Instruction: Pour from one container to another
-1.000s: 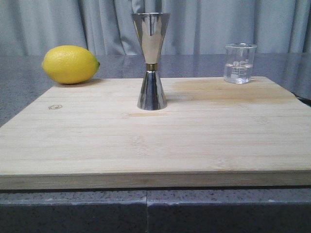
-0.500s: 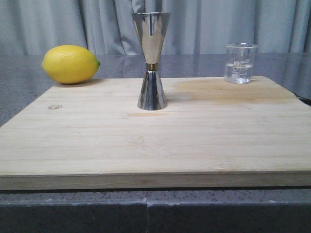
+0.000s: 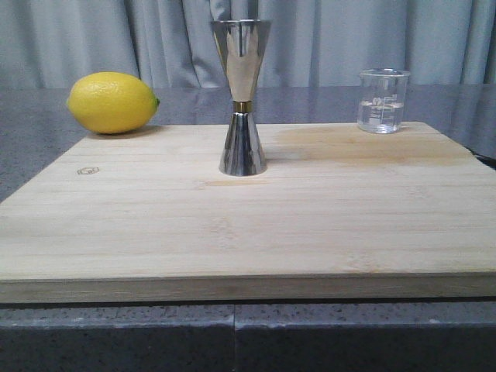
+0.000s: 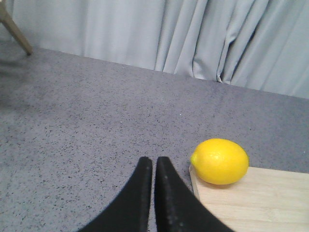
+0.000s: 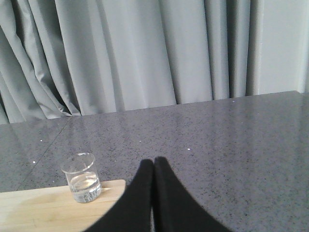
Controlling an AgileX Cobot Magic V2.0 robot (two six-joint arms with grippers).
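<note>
Beaker (image 5: 82, 184) well apart from closed, empty right pincer (image 5: 153, 166), left pincer (image 4: 153, 166) closed

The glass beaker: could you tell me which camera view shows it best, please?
The front view: the beaker stands side-on, its printed marks and clear liquid visible. The right wrist view shows it from above; the left wrist view misses it.

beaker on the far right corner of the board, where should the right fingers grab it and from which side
Grip the beaker across its straight glass wall at mid-height, above the liquid line and below the flared rim. Come in level from the right, where the counter is free; the jigger stands well to its left. It stands upright, so a side pinch should keep it level.
</note>
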